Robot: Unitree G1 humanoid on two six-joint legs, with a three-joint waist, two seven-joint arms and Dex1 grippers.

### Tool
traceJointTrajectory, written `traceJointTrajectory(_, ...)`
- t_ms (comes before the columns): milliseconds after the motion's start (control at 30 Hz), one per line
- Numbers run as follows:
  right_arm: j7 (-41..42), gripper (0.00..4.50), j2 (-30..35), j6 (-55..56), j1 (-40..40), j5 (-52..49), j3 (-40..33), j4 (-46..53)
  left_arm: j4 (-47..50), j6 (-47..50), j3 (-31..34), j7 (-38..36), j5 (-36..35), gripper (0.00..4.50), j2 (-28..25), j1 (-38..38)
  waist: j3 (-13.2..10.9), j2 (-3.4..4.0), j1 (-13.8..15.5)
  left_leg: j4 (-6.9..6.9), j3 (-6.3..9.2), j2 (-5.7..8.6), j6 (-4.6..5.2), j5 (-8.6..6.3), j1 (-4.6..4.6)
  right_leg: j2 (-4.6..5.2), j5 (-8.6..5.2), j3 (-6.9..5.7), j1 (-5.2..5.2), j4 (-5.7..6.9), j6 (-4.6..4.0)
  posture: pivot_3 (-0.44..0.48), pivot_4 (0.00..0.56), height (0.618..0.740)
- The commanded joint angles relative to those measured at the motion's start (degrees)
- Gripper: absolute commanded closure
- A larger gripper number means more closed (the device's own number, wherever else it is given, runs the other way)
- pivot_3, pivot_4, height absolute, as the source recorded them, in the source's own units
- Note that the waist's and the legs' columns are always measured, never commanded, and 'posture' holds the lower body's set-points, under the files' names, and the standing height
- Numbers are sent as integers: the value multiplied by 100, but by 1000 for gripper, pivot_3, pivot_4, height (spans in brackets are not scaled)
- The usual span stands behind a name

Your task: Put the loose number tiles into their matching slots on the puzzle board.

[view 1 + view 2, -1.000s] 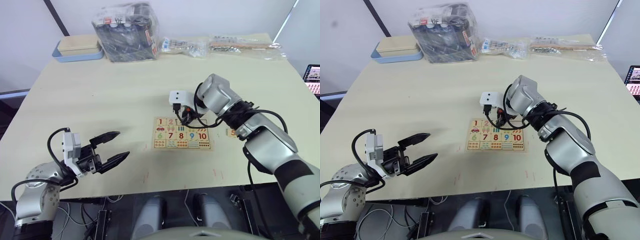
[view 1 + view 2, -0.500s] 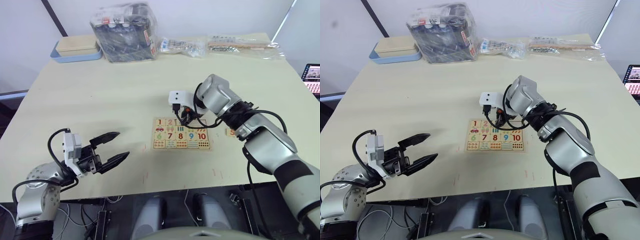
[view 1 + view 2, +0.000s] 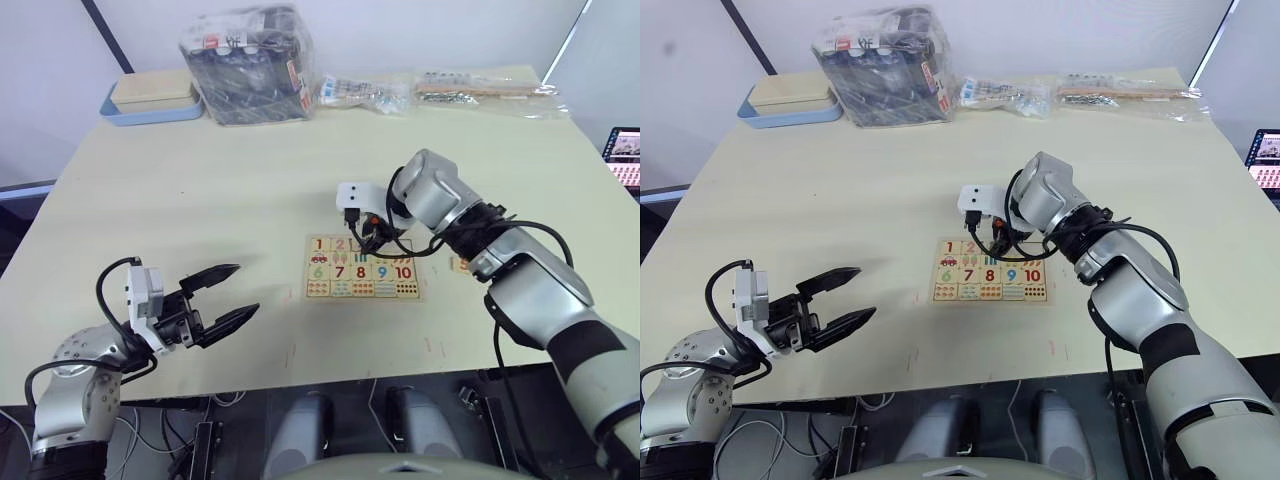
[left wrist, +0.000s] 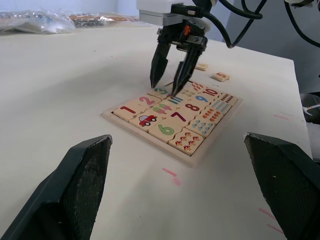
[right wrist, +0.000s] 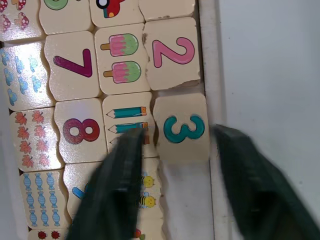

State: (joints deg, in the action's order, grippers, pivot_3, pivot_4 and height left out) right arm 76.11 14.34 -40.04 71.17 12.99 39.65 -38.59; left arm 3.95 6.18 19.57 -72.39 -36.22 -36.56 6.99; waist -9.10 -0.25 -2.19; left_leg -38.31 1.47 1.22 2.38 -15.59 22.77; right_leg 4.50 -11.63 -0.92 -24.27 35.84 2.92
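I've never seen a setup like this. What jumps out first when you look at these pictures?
Mid-table lies a wooden puzzle board of coloured numbers, and the right tool stands over its top row, fingers apart around the teal 3 tile, which sits just past the pink 2 tile. The left tool hangs open near the table's front edge, holding nothing. Two loose tiles lie on the table beyond the board.
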Motion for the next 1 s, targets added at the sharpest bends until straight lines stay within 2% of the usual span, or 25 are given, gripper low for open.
traceJointTrajectory(33, 55, 363, -4, -9, -7, -3, -103, 161, 161, -43, -2, 4, -56, 0, -8, -5, 0, 0, -1, 0, 0, 0, 0, 0, 0, 0, 0, 0, 0, 0, 0, 0, 150, 740)
traceJointTrajectory(67, 55, 15, -3, -11, -9, -2, -105, 168, 167, -40, -3, 9, -58, 0, -6, -3, 0, 0, -1, 0, 0, 0, 0, 0, 0, 0, 0, -1, 0, 0, 0, 0, 150, 740)
traceJointTrajectory(233, 127, 15, 130, -117, 8, -152, -309, 426, 207, -27, -14, 35, -64, 0, 4, 4, -1, 1, -1, 0, 0, 1, 0, 0, 0, -2, 0, -1, 0, 0, 0, 0, 150, 740)
traceJointTrajectory(400, 369, 15, 573, -193, -352, -788, -988, 1497, 304, 8, -3, 103, -102, 0, 29, 14, 2, -3, 21, 0, 3, 4, 1, 0, 3, 0, 0, -5, 1, -2, 0, 0, 150, 740)
traceJointTrajectory(600, -303, 15, 825, 468, -1082, -1343, -2023, 2035, 468, 124, -13, 224, -131, 0, 45, 4, 3, -5, 20, 0, 3, 3, 1, 0, 2, 9, 1, -3, 0, 1, 1, 0, 150, 740)
traceJointTrajectory(900, -849, 15, 849, 1311, -1471, -1385, -2274, 1243, 477, 280, -91, 236, -184, 0, 23, -159, 3, -6, 14, 0, -3, 2, 2, 0, 1, 6, 1, 0, 3, 2, 1, 0, 150, 740)
traceJointTrajectory(1000, -964, 823, 770, 1304, -1439, -1448, -2366, 1029, 462, 304, -118, 211, -197, 0, -4, -190, 3, -6, 12, 0, -9, 3, 3, 0, 2, 6, 1, 5, 3, 1, 1, 0, 150, 740)
